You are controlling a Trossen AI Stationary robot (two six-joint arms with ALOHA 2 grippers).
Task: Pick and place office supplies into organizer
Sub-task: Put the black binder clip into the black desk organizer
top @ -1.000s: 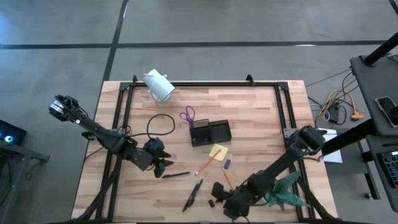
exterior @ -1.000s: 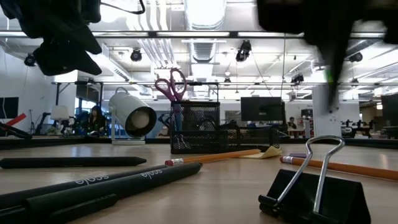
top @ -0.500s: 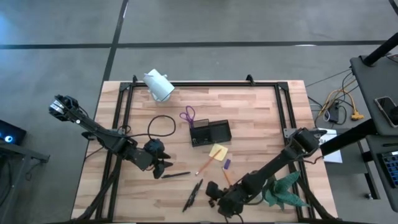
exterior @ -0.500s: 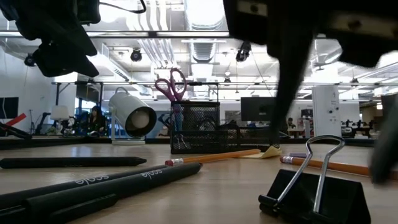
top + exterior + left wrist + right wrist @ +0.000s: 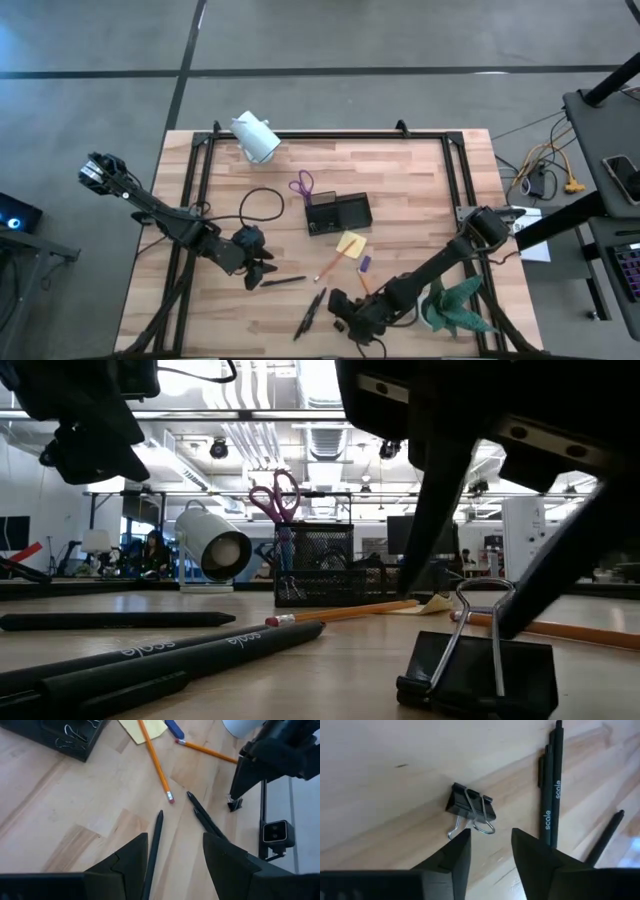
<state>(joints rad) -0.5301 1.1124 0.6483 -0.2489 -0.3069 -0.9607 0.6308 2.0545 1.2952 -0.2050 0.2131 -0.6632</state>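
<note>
Robotics lab in a big open industrial hall. Exposed ceiling ducts [image 5: 330, 435] with track spotlights [image 5: 217, 448], polished grey concrete floor [image 5: 350, 35]. Wooden bench [image 5: 400, 190] with black frame rails [image 5: 330, 134], loose cables [image 5: 545, 165] beside it. Background has monitors [image 5: 410, 532], desks and a seated person [image 5: 155, 550].

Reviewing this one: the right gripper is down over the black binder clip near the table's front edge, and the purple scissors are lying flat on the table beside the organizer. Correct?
Not quite. The purple scissors stand upright in the organizer, handles up, as the low view shows. The rest holds: the right gripper is down over the black binder clip near the table's front edge.
</note>
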